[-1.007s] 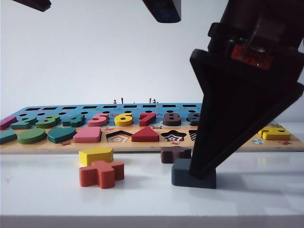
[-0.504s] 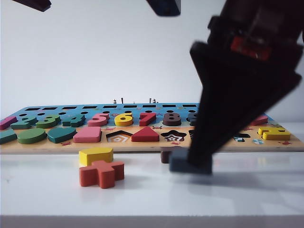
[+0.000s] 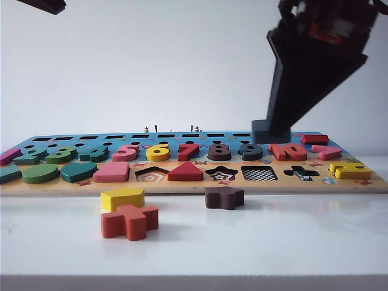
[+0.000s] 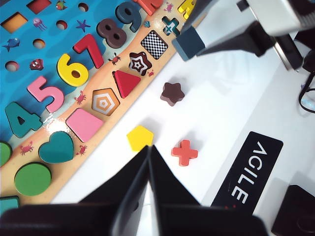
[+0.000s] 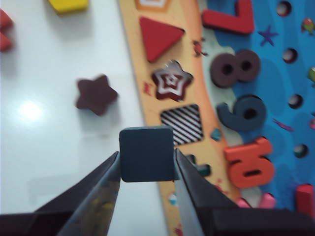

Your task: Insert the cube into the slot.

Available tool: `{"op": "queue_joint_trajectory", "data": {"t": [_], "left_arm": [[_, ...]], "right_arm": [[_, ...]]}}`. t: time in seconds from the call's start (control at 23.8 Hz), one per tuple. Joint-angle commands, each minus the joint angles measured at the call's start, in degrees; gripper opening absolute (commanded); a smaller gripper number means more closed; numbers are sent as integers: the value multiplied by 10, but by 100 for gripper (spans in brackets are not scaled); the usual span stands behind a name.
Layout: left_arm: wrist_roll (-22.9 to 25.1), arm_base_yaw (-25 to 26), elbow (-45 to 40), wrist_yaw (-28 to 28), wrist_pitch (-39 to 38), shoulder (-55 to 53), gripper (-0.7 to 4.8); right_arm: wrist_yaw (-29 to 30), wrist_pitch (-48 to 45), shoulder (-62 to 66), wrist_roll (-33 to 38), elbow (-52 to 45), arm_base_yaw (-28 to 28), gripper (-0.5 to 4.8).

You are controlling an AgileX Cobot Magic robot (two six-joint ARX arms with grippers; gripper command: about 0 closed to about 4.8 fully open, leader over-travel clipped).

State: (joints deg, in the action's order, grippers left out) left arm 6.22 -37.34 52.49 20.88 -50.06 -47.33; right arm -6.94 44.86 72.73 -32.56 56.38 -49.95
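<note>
The cube (image 5: 146,154) is gripped between the fingers of the right tool (image 5: 146,169) and held in the air above the board (image 3: 194,185), near the checkered square slot (image 3: 259,173). Its square face is turned toward the wrist camera. The left tool (image 4: 149,169), closed and empty, is held over the table (image 3: 273,242).
</note>
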Motion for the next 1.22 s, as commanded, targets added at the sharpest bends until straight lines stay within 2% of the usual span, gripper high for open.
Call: {"op": "queue_joint_trajectory", "data": {"t": [0.04,0.25,0.38,1.22], "left_arm": [[2,0,2,2,12,1,20],[2,0,2,2,29,1,20],[2,0,2,2,44,1,20],[2,0,2,1,82,0,20]], "right_arm": [[-5,-11,2,-69,1,11,101],[-4,-29,14,-142,1,22,101],[-4,-37,28,-153,1,22,101],[9,-90,85,-155,0,47,101]]}}
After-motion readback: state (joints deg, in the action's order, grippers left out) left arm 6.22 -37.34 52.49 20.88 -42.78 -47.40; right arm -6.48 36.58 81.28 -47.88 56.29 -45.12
